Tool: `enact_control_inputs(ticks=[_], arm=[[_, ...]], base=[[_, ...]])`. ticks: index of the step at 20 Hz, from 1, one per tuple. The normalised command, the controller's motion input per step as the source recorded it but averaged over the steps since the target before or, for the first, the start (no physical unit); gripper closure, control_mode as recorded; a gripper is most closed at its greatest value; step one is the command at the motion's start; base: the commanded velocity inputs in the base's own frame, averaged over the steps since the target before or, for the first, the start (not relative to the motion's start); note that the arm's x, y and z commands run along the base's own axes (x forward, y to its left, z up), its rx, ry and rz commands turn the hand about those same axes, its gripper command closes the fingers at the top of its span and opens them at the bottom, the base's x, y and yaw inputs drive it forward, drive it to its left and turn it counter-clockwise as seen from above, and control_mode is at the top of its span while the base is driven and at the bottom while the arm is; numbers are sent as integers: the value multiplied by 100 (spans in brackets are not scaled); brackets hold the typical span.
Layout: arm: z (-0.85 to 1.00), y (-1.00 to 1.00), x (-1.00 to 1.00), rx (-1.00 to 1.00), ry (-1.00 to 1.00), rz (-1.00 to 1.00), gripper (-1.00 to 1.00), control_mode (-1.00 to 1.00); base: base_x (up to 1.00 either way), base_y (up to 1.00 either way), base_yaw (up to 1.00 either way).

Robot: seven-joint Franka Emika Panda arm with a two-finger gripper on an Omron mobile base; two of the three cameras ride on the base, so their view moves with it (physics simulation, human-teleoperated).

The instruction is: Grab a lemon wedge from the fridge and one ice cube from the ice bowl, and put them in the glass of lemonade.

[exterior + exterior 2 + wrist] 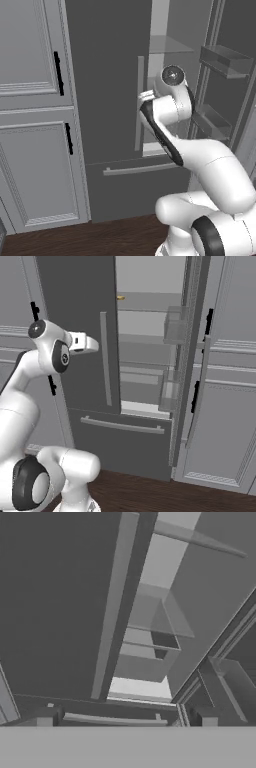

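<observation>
Fridge (pixel 145 356) stands open; gripper (pixel 127 724) faces its shelves, jaws wide and empty; the wedge, likely light and slippery, wants pinching across its flat sides

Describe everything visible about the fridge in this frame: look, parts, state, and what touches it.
The fridge is a tall dark grey unit with long grey bar handles. Its left door is closed; the right door stands swung open, clear bins on its inside. The interior is pale grey with clear shelves; a tiny yellowish object sits on an upper shelf. A drawer with a horizontal handle lies below. Nothing touches it; the open gripper hangs in front.
</observation>
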Motion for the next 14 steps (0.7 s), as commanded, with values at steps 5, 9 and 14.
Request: enact_control_inputs(ticks=[5,9,14], arm=[[0,-15,6,23,10,-1,-100,-100],[-25,2,48,15,0,0,-100,-100],[-15,9,64,2,0,0,-100,-100]], base=[[0,0,0],[0,0,0],[0,0,0]])
